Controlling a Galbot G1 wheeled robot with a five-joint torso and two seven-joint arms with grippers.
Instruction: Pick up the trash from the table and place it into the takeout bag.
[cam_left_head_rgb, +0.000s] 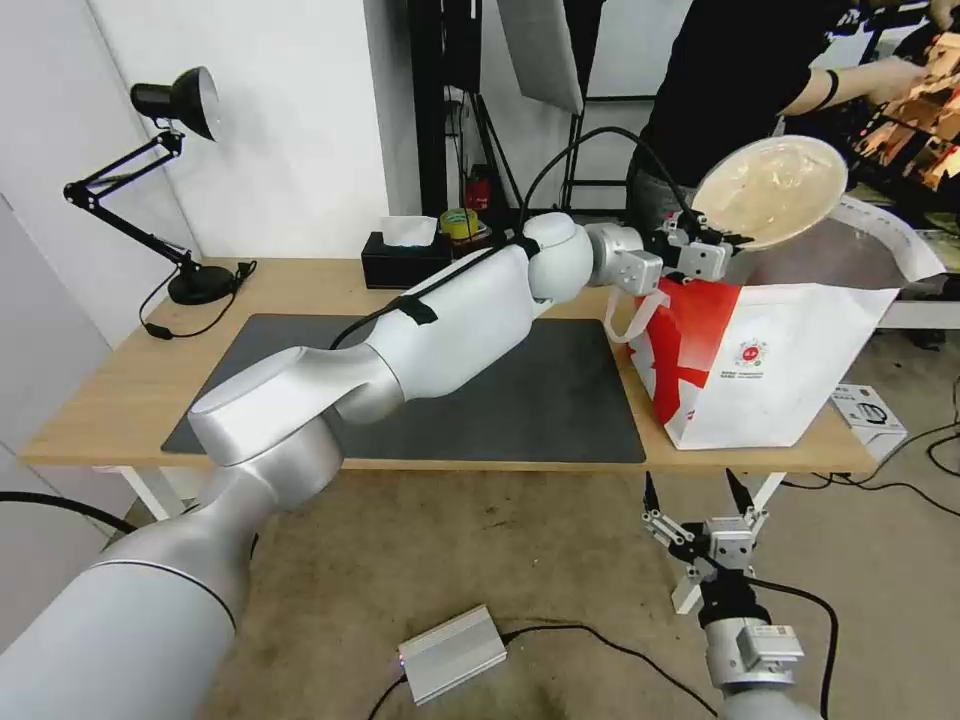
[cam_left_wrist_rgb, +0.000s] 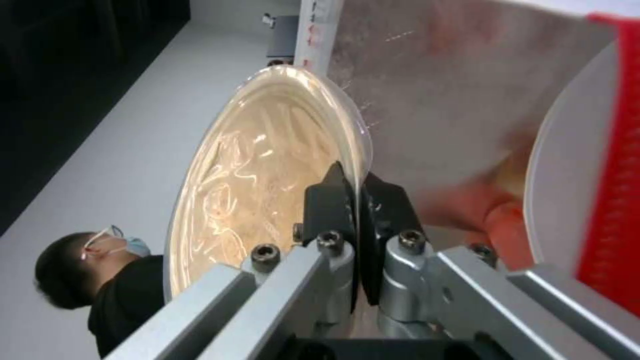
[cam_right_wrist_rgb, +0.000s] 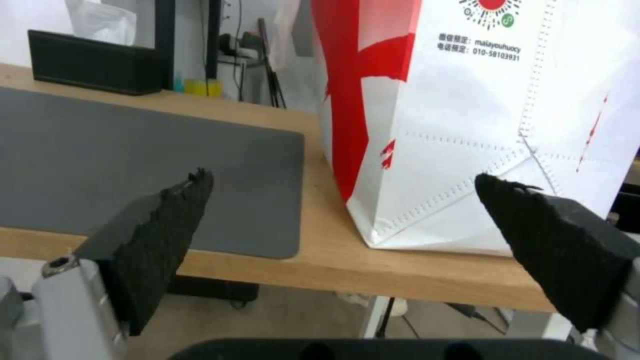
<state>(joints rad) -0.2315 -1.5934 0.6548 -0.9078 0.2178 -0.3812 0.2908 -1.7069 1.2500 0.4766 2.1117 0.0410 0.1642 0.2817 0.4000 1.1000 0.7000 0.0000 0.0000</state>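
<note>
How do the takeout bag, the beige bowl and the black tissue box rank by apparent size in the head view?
1. Takeout bag, largest.
2. Beige bowl, held by the left hand above the bag.
3. Black tissue box, smallest, though it sits farther back.

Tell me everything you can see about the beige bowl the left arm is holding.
The beige shallow pulp bowl is round, wide, and glossy inside as if film-lined. It is tilted steeply on edge in the air above the takeout bag's open mouth. The left claw pinches its lower rim, and nothing else touches it.
</note>
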